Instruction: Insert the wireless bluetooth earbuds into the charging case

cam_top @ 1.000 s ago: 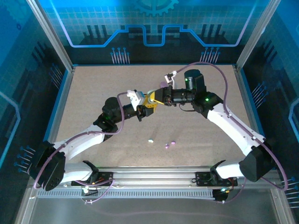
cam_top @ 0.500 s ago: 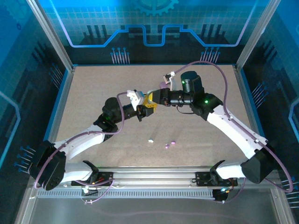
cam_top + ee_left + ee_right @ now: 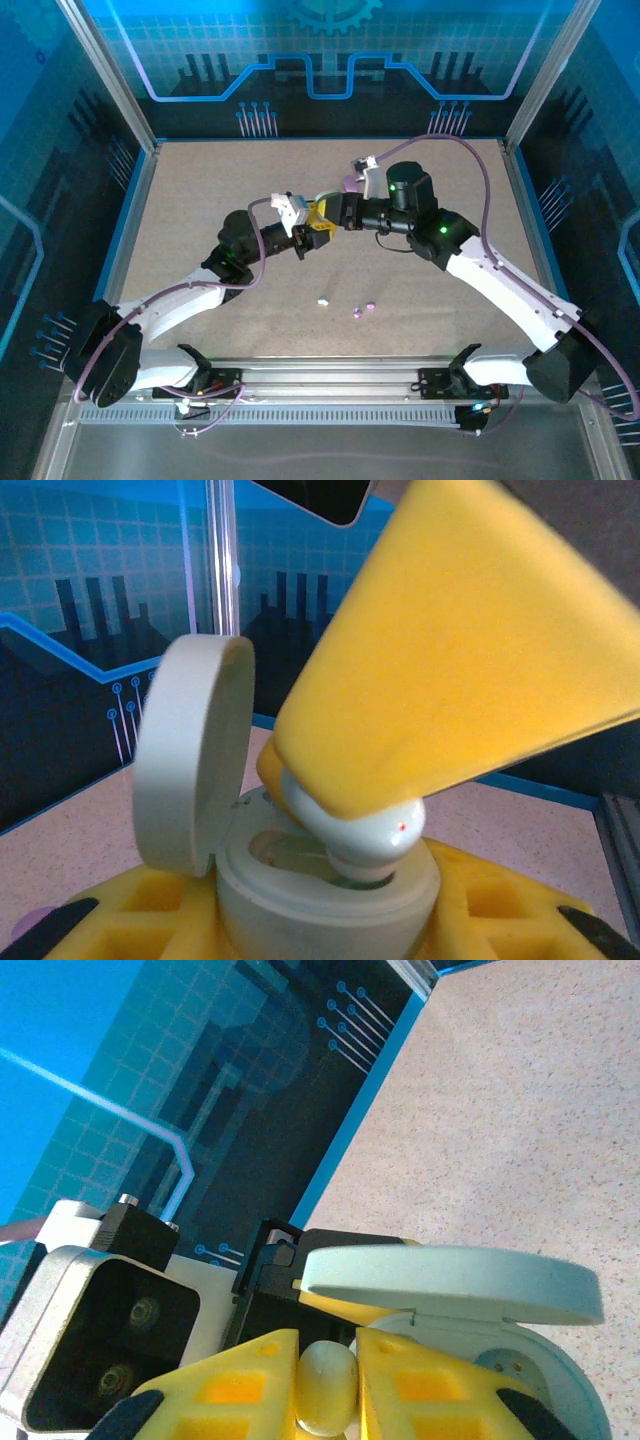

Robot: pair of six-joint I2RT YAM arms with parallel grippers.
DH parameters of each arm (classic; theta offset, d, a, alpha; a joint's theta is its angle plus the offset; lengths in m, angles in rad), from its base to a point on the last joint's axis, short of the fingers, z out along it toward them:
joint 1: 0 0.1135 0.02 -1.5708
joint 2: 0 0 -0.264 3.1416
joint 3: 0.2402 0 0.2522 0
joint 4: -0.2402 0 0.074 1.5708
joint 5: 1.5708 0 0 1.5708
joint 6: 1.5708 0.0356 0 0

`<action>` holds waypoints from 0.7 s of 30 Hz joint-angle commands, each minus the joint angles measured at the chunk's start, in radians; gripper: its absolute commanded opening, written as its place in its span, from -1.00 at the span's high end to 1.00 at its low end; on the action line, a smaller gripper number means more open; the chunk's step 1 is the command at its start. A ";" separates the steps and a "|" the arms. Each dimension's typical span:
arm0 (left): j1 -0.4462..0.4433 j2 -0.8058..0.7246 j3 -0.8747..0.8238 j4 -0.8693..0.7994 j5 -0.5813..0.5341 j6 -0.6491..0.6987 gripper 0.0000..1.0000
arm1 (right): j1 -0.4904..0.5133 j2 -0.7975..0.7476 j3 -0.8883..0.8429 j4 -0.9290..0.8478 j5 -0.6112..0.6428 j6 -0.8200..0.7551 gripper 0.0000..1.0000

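Note:
My left gripper point(image 3: 320, 935) is shut on the base of a pale mint charging case point(image 3: 300, 900), whose round lid point(image 3: 190, 750) stands open on the left. My right gripper point(image 3: 327, 1392) is shut on a pale earbud point(image 3: 327, 1385). In the left wrist view that earbud point(image 3: 372, 825) sits tip-down in the case's right-hand socket, under the right arm's yellow finger point(image 3: 470, 650). From above, the two grippers meet at mid-table, left point(image 3: 312, 224) and right point(image 3: 336, 212). Three loose earbuds lie nearer the arms: a pale one point(image 3: 323, 300) and two purple ones point(image 3: 357, 313) point(image 3: 371, 301).
The speckled table point(image 3: 200, 200) is fenced by metal posts and blue patterned walls. In the right wrist view the case lid point(image 3: 450, 1285) hangs over the case body point(image 3: 545, 1375), with the left wrist's camera housing point(image 3: 100, 1330) close behind.
My right gripper has turned a little, in place at the case. The left arm and the loose earbuds have stayed put.

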 commanded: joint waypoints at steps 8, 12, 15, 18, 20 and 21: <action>-0.015 0.010 -0.007 0.140 0.009 -0.039 0.30 | 0.015 0.005 0.015 -0.055 0.016 -0.033 0.53; -0.014 0.008 -0.008 0.144 0.007 -0.039 0.30 | 0.022 0.026 0.038 -0.074 -0.047 -0.030 0.51; -0.015 0.006 -0.011 0.147 -0.002 -0.039 0.30 | 0.032 0.032 0.048 -0.093 -0.032 -0.039 0.50; -0.015 0.003 -0.012 0.151 -0.005 -0.040 0.30 | 0.034 0.029 0.048 -0.115 0.003 -0.050 0.49; -0.014 -0.001 -0.011 0.152 -0.006 -0.040 0.30 | 0.034 0.025 0.049 -0.137 0.027 -0.061 0.49; -0.014 -0.002 -0.011 0.153 -0.006 -0.040 0.30 | 0.034 0.022 0.049 -0.147 0.042 -0.063 0.49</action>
